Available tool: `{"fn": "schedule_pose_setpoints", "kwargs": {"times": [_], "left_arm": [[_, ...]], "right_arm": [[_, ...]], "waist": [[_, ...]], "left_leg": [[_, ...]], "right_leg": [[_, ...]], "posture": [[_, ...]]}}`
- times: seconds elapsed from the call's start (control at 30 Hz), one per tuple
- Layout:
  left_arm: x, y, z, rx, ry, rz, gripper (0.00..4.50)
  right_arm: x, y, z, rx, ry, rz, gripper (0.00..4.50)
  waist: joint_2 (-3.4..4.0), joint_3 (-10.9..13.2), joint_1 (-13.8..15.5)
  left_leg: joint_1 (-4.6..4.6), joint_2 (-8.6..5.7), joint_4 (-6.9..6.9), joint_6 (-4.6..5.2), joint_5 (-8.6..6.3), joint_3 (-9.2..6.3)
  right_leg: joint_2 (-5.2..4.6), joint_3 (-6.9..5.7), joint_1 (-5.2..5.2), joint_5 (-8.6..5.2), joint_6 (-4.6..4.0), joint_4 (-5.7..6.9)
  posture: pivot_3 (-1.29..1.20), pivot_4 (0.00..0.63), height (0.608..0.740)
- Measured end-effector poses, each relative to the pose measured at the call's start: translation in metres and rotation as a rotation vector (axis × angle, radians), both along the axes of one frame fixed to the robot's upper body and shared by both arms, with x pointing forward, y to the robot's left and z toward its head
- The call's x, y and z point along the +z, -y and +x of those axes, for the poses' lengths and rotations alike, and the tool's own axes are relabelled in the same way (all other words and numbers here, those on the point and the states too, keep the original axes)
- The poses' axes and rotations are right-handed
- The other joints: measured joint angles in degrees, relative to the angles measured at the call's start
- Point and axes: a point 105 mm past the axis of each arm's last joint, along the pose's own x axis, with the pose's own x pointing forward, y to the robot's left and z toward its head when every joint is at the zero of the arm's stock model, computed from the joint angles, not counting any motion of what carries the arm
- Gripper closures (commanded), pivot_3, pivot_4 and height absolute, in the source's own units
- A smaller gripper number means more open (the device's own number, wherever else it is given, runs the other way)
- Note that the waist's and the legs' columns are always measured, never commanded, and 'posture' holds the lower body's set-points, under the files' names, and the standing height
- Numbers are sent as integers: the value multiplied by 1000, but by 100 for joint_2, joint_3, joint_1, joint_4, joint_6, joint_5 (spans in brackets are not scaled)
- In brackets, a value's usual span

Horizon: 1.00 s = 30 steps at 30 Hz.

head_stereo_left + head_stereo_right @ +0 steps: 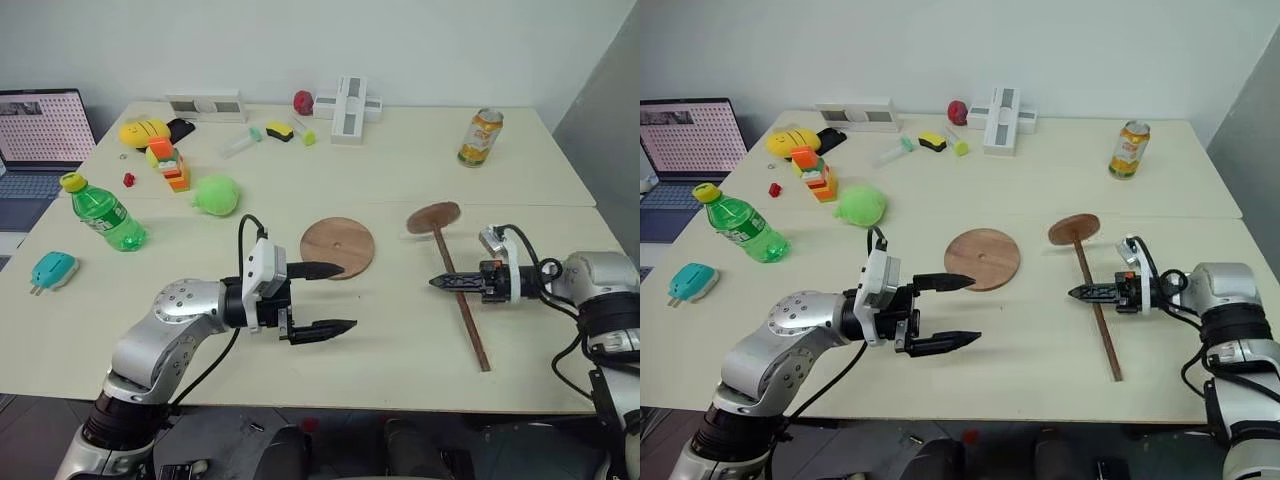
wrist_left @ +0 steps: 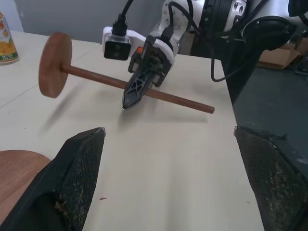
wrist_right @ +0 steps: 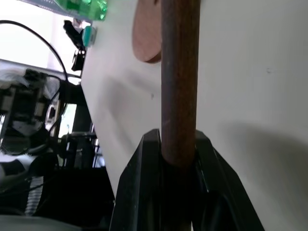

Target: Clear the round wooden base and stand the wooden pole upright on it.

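Round wooden base (image 1: 338, 247): lying flat near the middle of the counter (image 1: 400, 180), its top bare, small centre hole showing.

Wooden pole (image 1: 458, 295): held up above the counter's right side, its small disc end pointing to the far edge, its plain end reaching toward the near edge; well apart from the base. In the left wrist view the disc end is sitting lifted off the counter.

Right gripper (image 1: 437, 283): reaching in from the right edge, jaws closing tight on the pole at about mid-length; the right wrist view is showing the rod (image 3: 179, 82) clamped between both fingers.

Left gripper (image 1: 338, 298): hanging well above the counter beside the base's near-left rim, jaws standing wide, holding nothing; the upper finger is overlapping the base's rim in the head view.

Also lying on the counter: green soda bottle (image 1: 103, 213) near the left edge, teal plug (image 1: 52, 270) nearer the front-left, green plush ball (image 1: 217, 195), stacked toy blocks (image 1: 167, 165), yellow plush toy (image 1: 145, 132), drink can (image 1: 480, 138) near the far-right corner, white cross-shaped box (image 1: 350, 107) at the far edge. Laptop (image 1: 40, 135) sitting beyond the left edge.
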Motion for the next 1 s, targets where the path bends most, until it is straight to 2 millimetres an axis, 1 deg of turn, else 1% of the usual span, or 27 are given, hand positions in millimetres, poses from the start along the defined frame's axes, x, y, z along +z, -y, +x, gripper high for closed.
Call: {"fn": "schedule_pose_setpoints", "kwargs": {"times": [0.07, 0.13, 0.2, 0.23, 0.3, 0.33, 0.43, 0.47, 0.53, 0.6, 0.63, 0.73, 0.83, 1.0], "left_arm": [[0, 0, 0, -3, 0, -1, 0], [-2, -3, 0, 19, -8, -4, 0], [-4, -7, 2, 59, -15, -14, 0], [-5, -10, 3, 83, -17, -21, 0], [-8, -20, 7, 184, -19, -55, 0], [-9, -24, 10, 241, -20, -72, 0], [-13, -35, 13, 409, 14, -109, 0], [-14, -36, 13, 427, 17, -114, 0], [-19, -44, 14, 524, 34, -126, 0], [-27, -53, 13, 623, 52, -132, 0], [-33, -56, 10, 664, 49, -133, 0], [-46, -64, 6, 764, 50, -128, 0], [-46, -67, 6, 814, 77, -130, 0], [-44, -69, 8, 840, 95, -137, 0]], "right_arm": [[15, -7, 0, 25, 33, 27, 4240], [46, -27, 5, 63, 138, 75, 4240], [80, -53, 14, 85, 292, 112, 4240], [94, -64, 17, 87, 365, 114, 4240], [110, -88, 31, 22, 569, 72, 4240], [114, -104, 37, -12, 650, 62, 4240], [120, -143, 56, -165, 876, -1, 4240], [122, -146, 58, -181, 904, -7, 4240], [130, -156, 65, -266, 1036, -38, 4240], [132, -164, 73, -356, 1131, -58, 4240], [131, -168, 75, -391, 1155, -58, 4240], [115, -181, 80, -435, 1170, -71, 4240], [103, -188, 83, -447, 1168, -85, 4240], [97, -194, 84, -471, 1170, -74, 4240]], "waist": [[0, 0, -4], [3, 2, -41], [4, 2, -88], [4, 1, -83], [0, -1, -94], [1, 0, -96], [1, 0, -95], [1, 0, -78], [1, -1, -49], [0, -2, -49], [0, -2, -55], [1, -2, -74], [1, -2, -66], [1, -2, -94]], "left_leg": [[0, 0, 0, 0, 0, 0], [0, 2, 0, 0, 0, 4], [0, 6, -1, 0, 0, 1], [-1, 6, -1, 0, 0, -8], [-1, 8, -2, 0, 0, -17], [-5, 6, -1, -1, 1, -23], [-19, 1, 0, -27, 15, -28], [-19, 1, 1, -28, 16, -31], [-17, -1, 1, -29, 16, -29], [-14, -2, -1, -30, 17, -25], [-12, -1, -3, -30, 17, -24], [-12, 1, -5, -32, 18, -24], [-11, -1, -3, -34, 19, -24], [-11, 1, -6, -34, 19, -24]], "right_leg": [[0, 0, 0, 0, 0, 0], [2, 6, -9, 0, 0, 12], [5, 5, -13, 0, 0, 19], [5, -3, -12, 0, 0, 19], [4, -1, -13, 0, 0, 17], [2, -1, -19, 0, 0, 19], [-7, -3, -33, 0, 0, 23], [-8, -4, -35, 0, 0, 22], [-12, 3, -35, 0, 0, 22], [-11, 7, -37, 1, 1, 21], [-10, 9, -39, 1, 1, 24], [-5, 7, -44, 1, -1, 31], [-5, 7, -41, 1, -1, 34], [-2, 7, -43, 1, -1, 34]], "posture": [[0, 150, 740], [0, 150, 740], [0, 150, 740], [0, 150, 740], [0, 150, 740], [0, 150, 740], [0, 150, 740], [0, 150, 740], [0, 150, 740], [0, 150, 740], [0, 150, 740], [0, 150, 740], [0, 150, 740], [0, 150, 740]]}}
